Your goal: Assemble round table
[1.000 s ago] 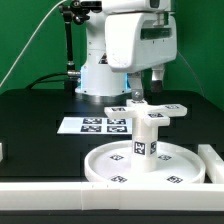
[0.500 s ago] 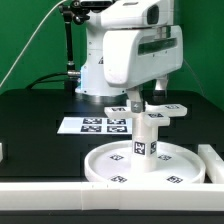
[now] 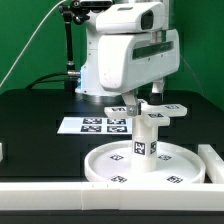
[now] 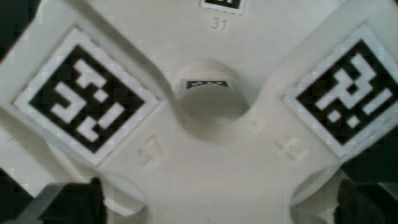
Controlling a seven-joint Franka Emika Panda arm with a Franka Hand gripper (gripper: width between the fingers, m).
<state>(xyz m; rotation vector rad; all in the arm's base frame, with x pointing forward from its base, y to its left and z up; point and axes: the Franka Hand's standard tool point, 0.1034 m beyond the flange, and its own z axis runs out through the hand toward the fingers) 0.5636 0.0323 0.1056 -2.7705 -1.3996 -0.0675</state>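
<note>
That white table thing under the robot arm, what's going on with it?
A robot arm is putting together a small white round table. The round disc lies flat on the black bench, the short thick leg stands upright in its middle, and the cross-shaped piece sits on top of the leg. The arm's hand hangs right above the cross-shaped piece with its fingers spread open, holding nothing. The wrist view looks straight down on the cross-shaped piece and its square tags.

Bright, even overhead light; soft shadows; wrist view blurred, coarse, dark at corners.
</note>
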